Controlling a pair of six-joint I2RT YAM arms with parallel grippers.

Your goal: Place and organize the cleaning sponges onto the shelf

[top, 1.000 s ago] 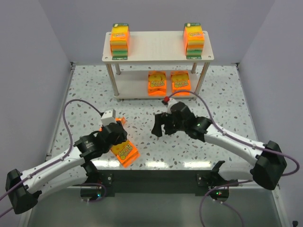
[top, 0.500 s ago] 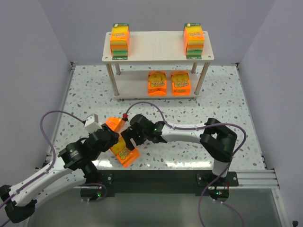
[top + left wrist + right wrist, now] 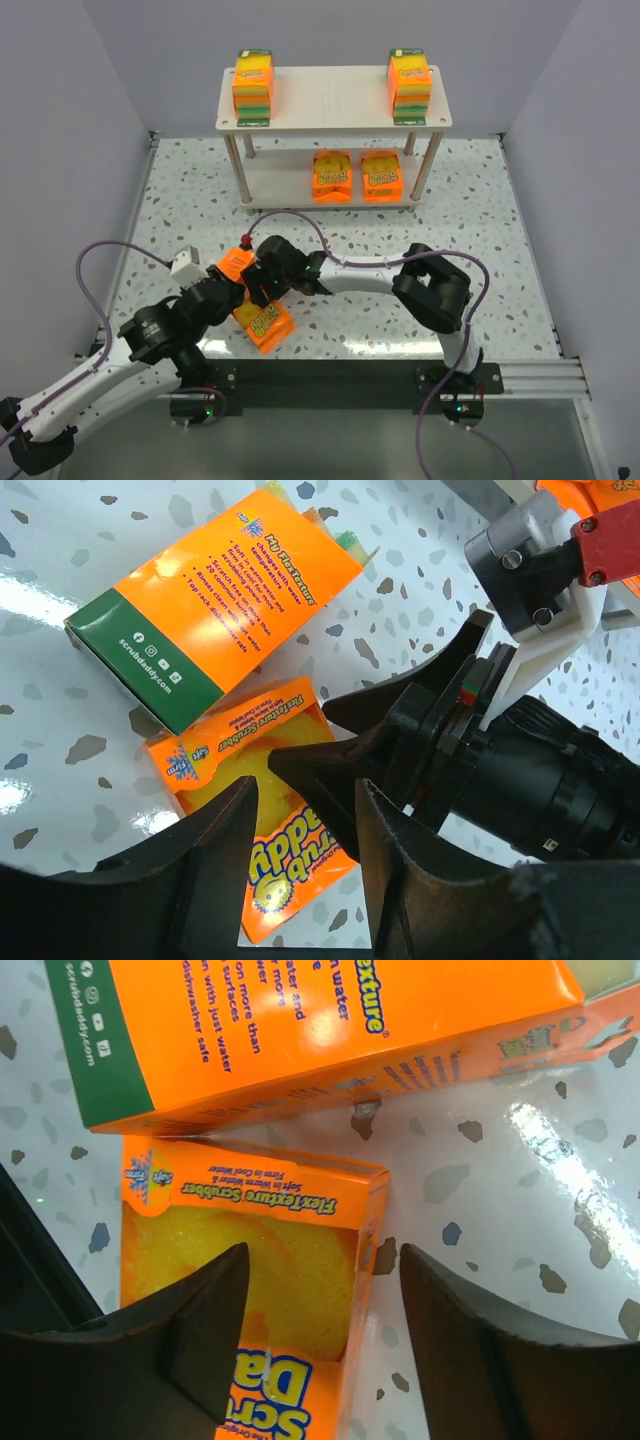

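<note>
Two cleaning sponges packs lie on the table at the front left. One lies flat, front up (image 3: 264,324), and shows in the left wrist view (image 3: 262,852) and the right wrist view (image 3: 250,1280). The other lies back up just beyond it (image 3: 234,263) (image 3: 215,600) (image 3: 300,1030). My left gripper (image 3: 230,298) (image 3: 305,810) is open above the flat pack. My right gripper (image 3: 260,288) (image 3: 322,1260) is open, straddling that pack's right edge; its fingers (image 3: 345,765) sit lower than my left fingers. The shelf (image 3: 330,100) stands at the back.
Two packs stand on the shelf's top board at the left (image 3: 253,88) and right (image 3: 410,85) ends. Two more lie on the lower board (image 3: 332,176) (image 3: 381,175). Grey walls enclose the speckled table (image 3: 470,230). Cables loop from both arms.
My right arm has swung from the table's middle far to the left, down onto the flat pack beside my left gripper. My left arm has drawn back slightly.
</note>
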